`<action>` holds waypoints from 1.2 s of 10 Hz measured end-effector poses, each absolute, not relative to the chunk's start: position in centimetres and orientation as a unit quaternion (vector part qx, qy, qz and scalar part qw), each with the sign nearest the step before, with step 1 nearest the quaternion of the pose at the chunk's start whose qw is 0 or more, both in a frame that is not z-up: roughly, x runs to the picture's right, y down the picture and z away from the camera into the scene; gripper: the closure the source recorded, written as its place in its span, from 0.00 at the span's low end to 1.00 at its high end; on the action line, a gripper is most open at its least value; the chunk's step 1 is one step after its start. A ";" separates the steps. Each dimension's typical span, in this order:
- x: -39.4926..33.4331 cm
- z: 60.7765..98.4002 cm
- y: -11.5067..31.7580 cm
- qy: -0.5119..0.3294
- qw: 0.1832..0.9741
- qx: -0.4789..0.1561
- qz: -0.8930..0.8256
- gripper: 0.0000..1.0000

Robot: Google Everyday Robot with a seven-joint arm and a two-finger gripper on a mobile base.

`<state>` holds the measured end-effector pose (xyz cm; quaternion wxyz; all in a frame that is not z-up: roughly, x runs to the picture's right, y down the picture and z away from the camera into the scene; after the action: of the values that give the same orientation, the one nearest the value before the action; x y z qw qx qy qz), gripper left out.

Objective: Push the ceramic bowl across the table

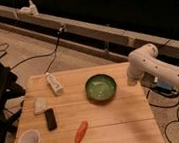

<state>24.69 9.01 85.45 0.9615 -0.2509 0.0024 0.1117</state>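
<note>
The green ceramic bowl (101,88) sits upright on the wooden table (118,124), right of centre and toward the far edge. My white arm reaches in from the right, bends at an elbow and points down. The gripper (131,82) is at its lower end, by the table's right edge and just right of the bowl. A small gap shows between it and the bowl's rim.
A white cup (30,142) stands at the front left. An orange object (81,131), a black bar (50,119), a pale packet (39,104) and a white bottle (54,83) lie on the left half. Cables run over the floor around the table.
</note>
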 end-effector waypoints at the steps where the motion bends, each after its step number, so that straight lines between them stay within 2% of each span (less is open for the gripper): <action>1: 24.2 86.2 9.3 0.002 0.961 -0.254 0.110 1.00; 6: 20.8 90.4 11.9 0.003 0.953 -0.287 0.093 1.00; 12: 13.9 91.8 11.5 -0.030 0.955 -0.291 0.046 1.00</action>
<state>13.94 11.50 91.85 0.9550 -0.2914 -0.0299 0.0460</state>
